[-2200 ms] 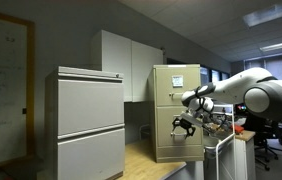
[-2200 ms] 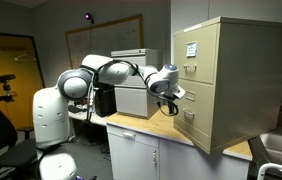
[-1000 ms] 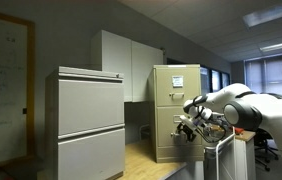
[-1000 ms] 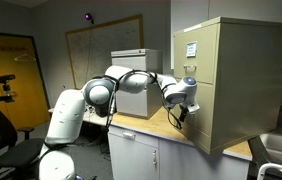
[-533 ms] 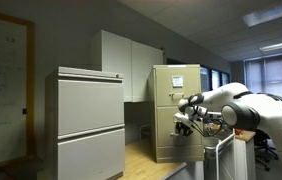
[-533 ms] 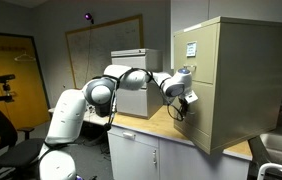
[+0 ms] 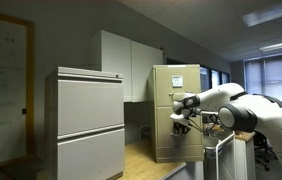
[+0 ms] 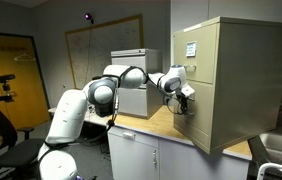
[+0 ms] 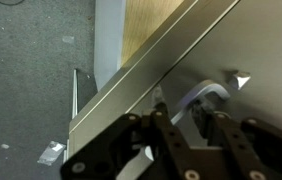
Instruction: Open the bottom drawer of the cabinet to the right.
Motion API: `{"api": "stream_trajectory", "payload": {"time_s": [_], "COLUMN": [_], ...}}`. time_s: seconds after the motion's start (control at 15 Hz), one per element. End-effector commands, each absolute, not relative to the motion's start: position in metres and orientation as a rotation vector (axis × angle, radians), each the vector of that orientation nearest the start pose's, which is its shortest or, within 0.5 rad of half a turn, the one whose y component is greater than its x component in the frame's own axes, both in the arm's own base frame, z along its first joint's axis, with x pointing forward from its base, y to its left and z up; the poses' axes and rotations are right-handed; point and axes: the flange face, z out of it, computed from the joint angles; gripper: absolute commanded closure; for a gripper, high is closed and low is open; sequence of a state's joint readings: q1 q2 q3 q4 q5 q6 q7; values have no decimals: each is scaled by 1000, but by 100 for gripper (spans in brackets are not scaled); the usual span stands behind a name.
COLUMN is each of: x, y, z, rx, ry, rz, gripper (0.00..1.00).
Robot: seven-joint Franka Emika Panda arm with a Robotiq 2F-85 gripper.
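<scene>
Here, in the lower middle of the wrist view, the gripper holds its fingers closed around the cabinet's drawer handle.

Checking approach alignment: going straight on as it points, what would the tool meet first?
Probably the curved silver drawer handle on the beige metal filing cabinet, ahead of the tool in the wrist view; depth unclear.

Arm reaching out level w/ end effector fingers closed on the drawer handle
</scene>
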State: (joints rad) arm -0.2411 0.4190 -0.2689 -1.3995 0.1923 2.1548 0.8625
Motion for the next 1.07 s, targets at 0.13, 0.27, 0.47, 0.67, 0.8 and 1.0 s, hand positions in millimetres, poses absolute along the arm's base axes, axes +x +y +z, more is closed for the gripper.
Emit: {"api": "stream_trajectory", "payload": {"time_s": [0.13, 0.27, 0.47, 0.67, 0.8, 1.0], "x": [659, 650, 634, 616, 603, 584], "y": [-252, -251, -256, -258, -258, -256], "z": [482, 464, 459, 455, 453, 447], "rx": [-2396, -2379, -2338, -2287, -2243, -2176], "ry": [1791, 1785, 1774, 1752, 1730, 1683], "rz": [-372, -383, -434, -515, -574, -661], "gripper": [92, 92, 92, 92, 92, 92]}}
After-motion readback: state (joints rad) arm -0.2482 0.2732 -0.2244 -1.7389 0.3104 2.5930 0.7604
